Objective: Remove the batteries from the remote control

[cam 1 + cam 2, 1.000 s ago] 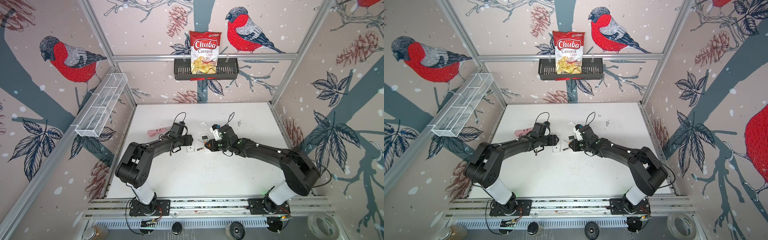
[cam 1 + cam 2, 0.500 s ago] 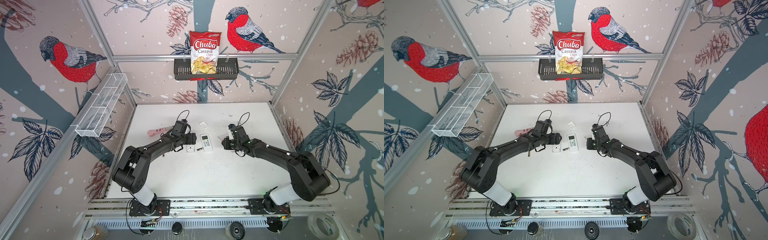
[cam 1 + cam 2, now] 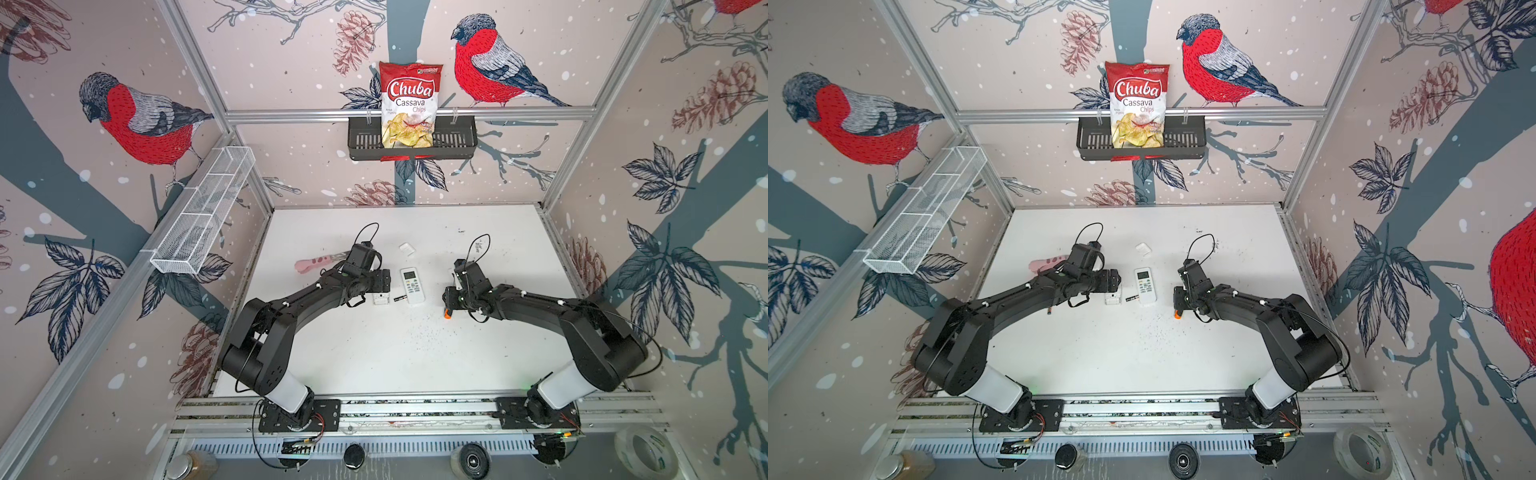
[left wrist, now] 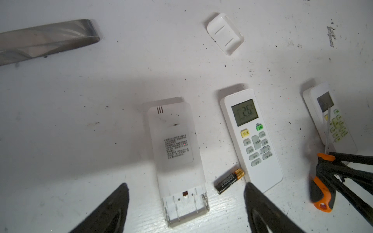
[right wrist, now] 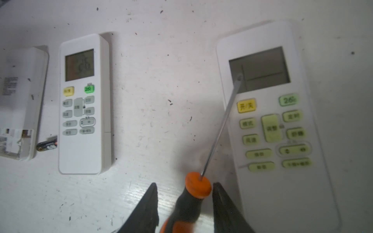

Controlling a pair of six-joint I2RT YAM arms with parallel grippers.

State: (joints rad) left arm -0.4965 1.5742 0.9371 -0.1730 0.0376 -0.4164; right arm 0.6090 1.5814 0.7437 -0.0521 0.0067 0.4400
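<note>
Battery [image 4: 229, 181], one only in view: black with a gold band at one end, flat on the table [image 3: 374, 353], between the lit remote [image 4: 252, 141] and the open remote [image 4: 177, 153]. Gold end at the edge of the lit remote, touching or nearly so.

Open remote face down, just left of the lit remote in both top views. Compartment [image 4: 185, 207] uncovered, white ribs and one metal contact in view. Cover [image 4: 225, 33] alone, beyond the lit remote toward the back wall. Blank remote [image 5: 272, 121] face up, right of the lit remote, apart from it.

Left gripper [image 4: 185, 184] spread wide over the open remote, grasping nothing. Right gripper [image 5: 184, 183] parted, not clamped: screwdriver [image 5: 191, 201] loose between the jaws, shaft tip over the top part of the blank remote.

Black basket [image 3: 453, 141] on the back wall, with a chips bag [image 3: 409, 104] upright in it. Wire basket [image 3: 199, 220] on the left wall; cannot tell its contents.

Table white, scratched, speckled with dark crumbs. Walls [image 3: 104, 291] papered with red-breasted birds, branches and pine cones.

On the bag: "Chuba Cassava Chips". On the lit remote: "26" on the screen [image 4: 244, 112] and again on a green button [image 4: 260, 127]; Chinese signs on a yellow button [image 4: 245, 133]. Print on the back of the open remote too small to read.
</note>
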